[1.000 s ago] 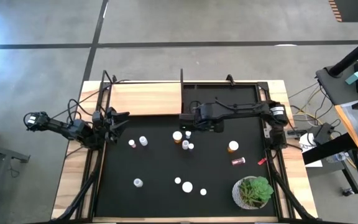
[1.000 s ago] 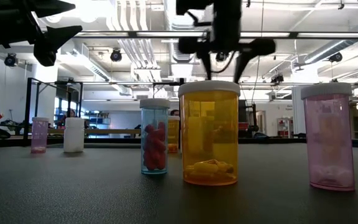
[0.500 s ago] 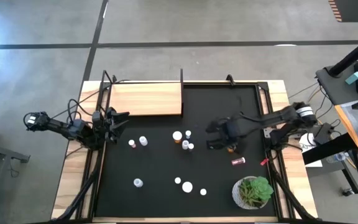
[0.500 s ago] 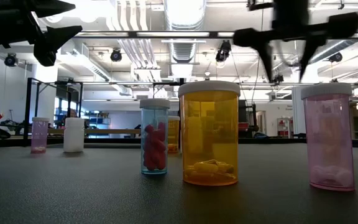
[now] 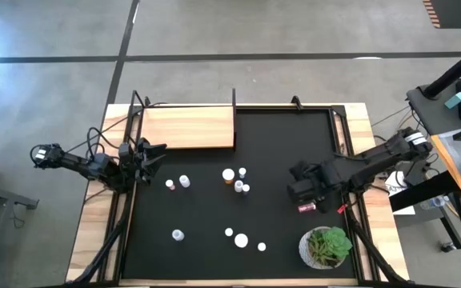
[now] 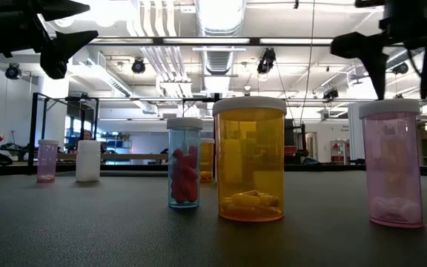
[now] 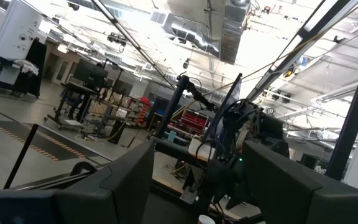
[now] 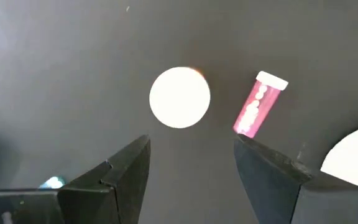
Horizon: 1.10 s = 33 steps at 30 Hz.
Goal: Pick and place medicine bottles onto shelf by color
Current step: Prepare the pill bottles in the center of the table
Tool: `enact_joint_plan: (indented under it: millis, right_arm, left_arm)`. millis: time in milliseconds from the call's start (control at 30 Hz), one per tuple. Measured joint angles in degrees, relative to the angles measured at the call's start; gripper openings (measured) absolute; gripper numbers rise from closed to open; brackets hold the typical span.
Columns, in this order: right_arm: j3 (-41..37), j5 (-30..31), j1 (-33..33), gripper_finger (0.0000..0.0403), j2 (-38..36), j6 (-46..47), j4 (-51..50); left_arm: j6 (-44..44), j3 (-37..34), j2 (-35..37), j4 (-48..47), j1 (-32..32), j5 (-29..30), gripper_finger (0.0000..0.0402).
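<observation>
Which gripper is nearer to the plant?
Right. The right gripper hovers just up-left of the plant; the left gripper waits at the mat's far-left edge.

I'm seeing the right gripper (image 5: 301,190) covering the orange bottle from above; the plant pot (image 8: 353,155) is running off-frame.

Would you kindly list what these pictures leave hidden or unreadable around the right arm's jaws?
- High view: the orange white-capped bottle is hidden beneath the right gripper.
- Right wrist view: that bottle shows only its white cap; its contents are unseen.
- High view: the lying dark red bottle is too small to read.
- Low view: the picture's top edge crops the right gripper.
</observation>
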<state>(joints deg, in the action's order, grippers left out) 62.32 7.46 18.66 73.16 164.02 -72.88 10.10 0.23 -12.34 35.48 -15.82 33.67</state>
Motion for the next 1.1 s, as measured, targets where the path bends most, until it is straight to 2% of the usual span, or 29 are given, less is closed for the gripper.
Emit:
enact_joint_plan:
  millis: [267,533,1100]
  right_arm:
    - [-7.4,-0.4,1.2,0.0221,-6.7,4.0,2.4]
    - [-11.1,1.8,1.1,0.0221,-8.2,0.8,6.1]
    - [-10.8,1.1,-8.9,0.0221,-5.8,-36.5,9.0]
  left_arm:
    - [0.0,0.0,0.0,0.0,0.0,0.0,0.0228]
    - [0.0,0.0,0.0,0.0,0.0,0.0,0.0228]
    - [0.0,0.0,0.0,0.0,0.0,0.0,0.0228]
